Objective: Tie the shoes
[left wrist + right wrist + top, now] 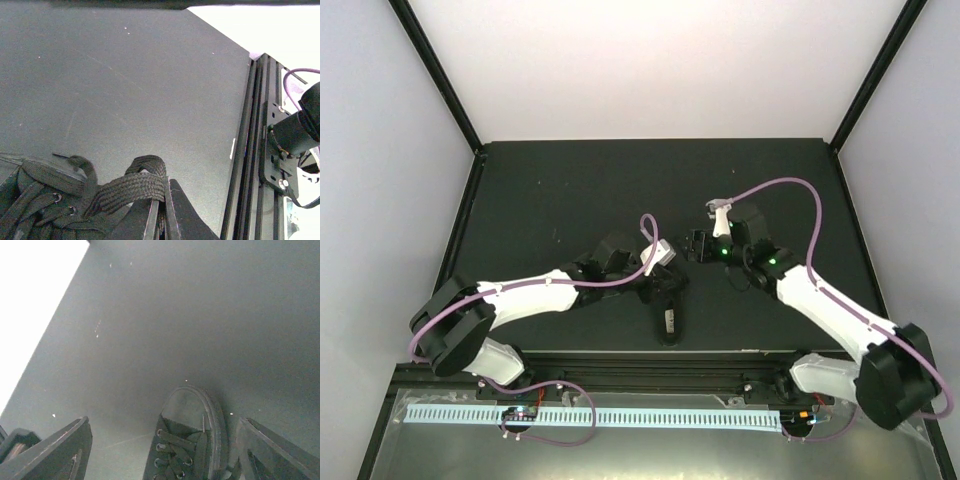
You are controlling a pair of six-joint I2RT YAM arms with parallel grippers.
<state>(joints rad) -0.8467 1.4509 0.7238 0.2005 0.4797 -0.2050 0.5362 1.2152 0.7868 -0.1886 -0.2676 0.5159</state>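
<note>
The small all-black shoe (668, 308) lies on the dark mat near the front edge, between the two arms. In the left wrist view its laced upper (35, 202) fills the lower left, and a flat black lace (127, 187) runs from it up into my left gripper (162, 197). That gripper is shut on the lace, which loops over the fingertips. My right gripper (164, 422) hangs open above the shoe's toe (192, 412), one finger (60, 450) to the left and one to the right, holding nothing. In the top view it (695, 246) sits just right of the left gripper (658, 272).
The black mat (570, 190) covers the table, with white walls and black corner posts around it. A black extrusion rail (260, 150) runs along the mat's near edge. Purple cables (790, 185) arc over both arms.
</note>
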